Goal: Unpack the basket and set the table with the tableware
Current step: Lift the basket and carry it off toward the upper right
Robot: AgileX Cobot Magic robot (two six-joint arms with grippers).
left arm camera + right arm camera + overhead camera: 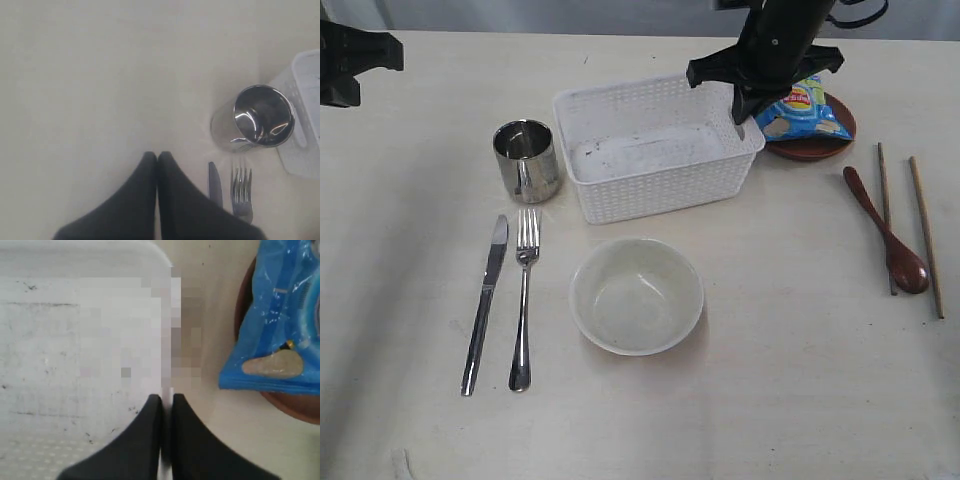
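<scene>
The white lattice basket (660, 190) stands empty at the back middle of the table (800, 400). My right gripper (748, 118) is shut on the basket's right wall (167, 365), with one finger inside and one outside. My left gripper (157, 156) is shut on nothing and hangs above bare table at the far left (360, 55). The steel cup (526, 158) stands left of the basket. Knife (485, 305) and fork (524, 300) lie side by side in front of the cup. The off-white bowl (636, 295) sits in front of the basket.
A blue chip bag (803, 110) lies on the brown plate (815, 150) just right of the basket, close to my right gripper. The wooden spoon (888, 235) and two chopsticks (926, 235) lie at the right side of the table.
</scene>
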